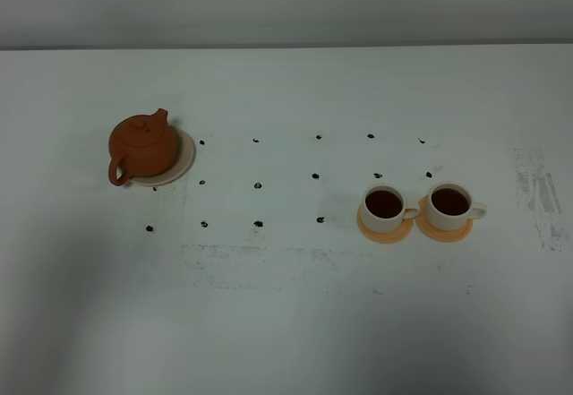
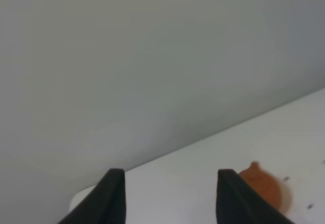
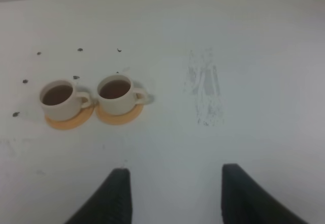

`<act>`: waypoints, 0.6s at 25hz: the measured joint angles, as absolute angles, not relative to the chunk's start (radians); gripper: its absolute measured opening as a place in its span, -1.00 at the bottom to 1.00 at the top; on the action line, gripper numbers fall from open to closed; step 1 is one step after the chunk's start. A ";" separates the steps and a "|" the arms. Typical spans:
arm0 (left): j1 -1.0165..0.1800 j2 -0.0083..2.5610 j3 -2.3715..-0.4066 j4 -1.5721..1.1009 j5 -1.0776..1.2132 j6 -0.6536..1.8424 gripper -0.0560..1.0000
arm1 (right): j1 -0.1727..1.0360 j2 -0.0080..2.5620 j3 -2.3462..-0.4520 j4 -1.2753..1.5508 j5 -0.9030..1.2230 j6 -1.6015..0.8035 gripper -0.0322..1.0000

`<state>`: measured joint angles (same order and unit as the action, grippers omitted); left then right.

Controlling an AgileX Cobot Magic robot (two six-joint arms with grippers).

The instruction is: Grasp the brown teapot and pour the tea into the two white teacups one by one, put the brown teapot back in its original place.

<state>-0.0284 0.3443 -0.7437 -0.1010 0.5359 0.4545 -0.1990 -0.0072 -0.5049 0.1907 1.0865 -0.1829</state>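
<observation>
The brown teapot (image 1: pixel 141 147) stands upright on its beige saucer (image 1: pixel 182 163) at the left of the white table, lid on, handle toward the front. In the left wrist view the brown teapot (image 2: pixel 262 185) shows blurred, far beyond my left gripper (image 2: pixel 170 193), which is open and holds nothing. The two white teacups (image 1: pixel 385 208) (image 1: pixel 449 204) sit side by side on small orange saucers at the right, both filled with dark tea (image 1: pixel 383 202). My right gripper (image 3: pixel 175 193) is open and empty, hanging well back from the two white teacups (image 3: pixel 59 98) (image 3: pixel 117 93). Neither arm appears in the high view.
Black dots (image 1: pixel 257 184) form a grid on the table between teapot and cups. A scuffed grey patch (image 1: pixel 540 196) lies right of the cups, and a smudged band (image 1: pixel 269 256) runs across the middle front. A grey wall (image 1: pixel 286 5) rises behind the table.
</observation>
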 joint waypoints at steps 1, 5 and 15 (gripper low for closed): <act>-0.028 0.327 -0.744 -0.126 0.547 0.445 -0.06 | -0.199 -0.007 -0.505 0.191 1.087 -0.183 -0.11; -0.028 0.283 -0.744 -0.199 0.624 0.401 -0.06 | -0.199 -0.007 -0.505 0.191 1.087 -0.183 -0.11; -0.028 0.119 -0.583 -0.196 0.738 0.232 -0.06 | -0.199 -0.007 -0.505 0.191 1.087 -0.183 -0.11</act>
